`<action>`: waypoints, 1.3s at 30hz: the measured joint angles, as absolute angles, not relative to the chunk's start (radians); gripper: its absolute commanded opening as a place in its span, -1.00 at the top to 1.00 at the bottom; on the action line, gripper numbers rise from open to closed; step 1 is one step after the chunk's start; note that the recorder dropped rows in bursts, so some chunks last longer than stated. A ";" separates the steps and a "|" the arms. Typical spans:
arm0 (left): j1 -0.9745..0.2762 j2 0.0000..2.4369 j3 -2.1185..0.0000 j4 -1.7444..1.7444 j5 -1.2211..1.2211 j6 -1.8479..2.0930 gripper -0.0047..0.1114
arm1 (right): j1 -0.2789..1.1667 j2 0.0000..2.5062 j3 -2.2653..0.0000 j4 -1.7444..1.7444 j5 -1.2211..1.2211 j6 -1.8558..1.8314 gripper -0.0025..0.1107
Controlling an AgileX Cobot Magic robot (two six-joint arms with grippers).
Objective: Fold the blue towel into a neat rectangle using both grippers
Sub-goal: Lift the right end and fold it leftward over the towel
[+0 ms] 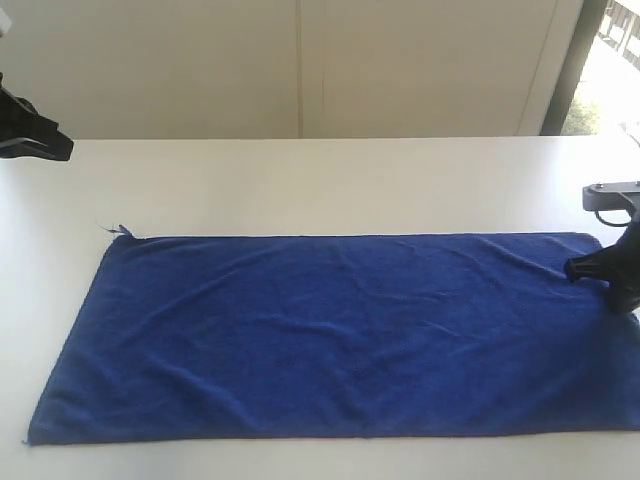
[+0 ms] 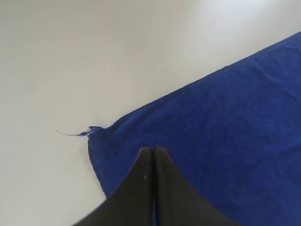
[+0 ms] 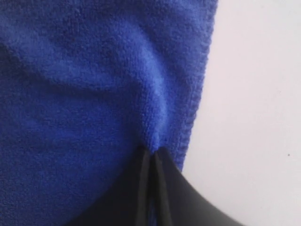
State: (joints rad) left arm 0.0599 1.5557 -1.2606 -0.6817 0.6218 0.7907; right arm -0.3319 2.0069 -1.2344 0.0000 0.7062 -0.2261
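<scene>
My right pincer (image 3: 153,152) is clamped on a ridge of blue towel (image 1: 320,335) near its edge. Left pincer (image 2: 154,149) is together, empty, pointing at the towel's frayed corner. The towel lies flat on the surface (image 1: 300,180).

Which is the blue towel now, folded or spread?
Spread. The blue towel lies flat in one layer on the table, no edge turned over; the right gripper pinches a ridge near one edge.

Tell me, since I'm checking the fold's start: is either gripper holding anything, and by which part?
The right gripper pinches the blue towel by a raised fold beside its edge; the left gripper, shut, holds nothing.
</scene>
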 measured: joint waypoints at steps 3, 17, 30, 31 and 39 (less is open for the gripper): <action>0.060 1.556 -1.261 -0.682 0.622 0.791 0.92 | -0.332 2.003 -1.234 0.000 0.705 -0.226 0.96; 0.060 1.556 -1.261 -0.682 0.622 0.791 0.92 | -0.232 1.931 -1.278 -0.006 0.736 -0.235 0.96; 0.060 1.556 -1.261 -0.682 0.630 0.791 0.92 | 0.038 1.906 -1.401 0.000 0.801 -0.235 0.96; 0.060 1.556 -1.261 -0.682 0.630 0.791 0.92 | 0.066 1.906 -1.412 0.000 0.803 -0.235 0.96; 0.060 1.556 -1.261 -0.682 0.615 0.791 0.92 | 0.291 1.906 -1.505 0.052 0.809 -0.235 0.96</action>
State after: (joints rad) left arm 0.0599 1.5557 -1.2606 -0.6817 0.6148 0.7907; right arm 0.2912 1.9060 -1.5046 0.0524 0.8091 -0.2348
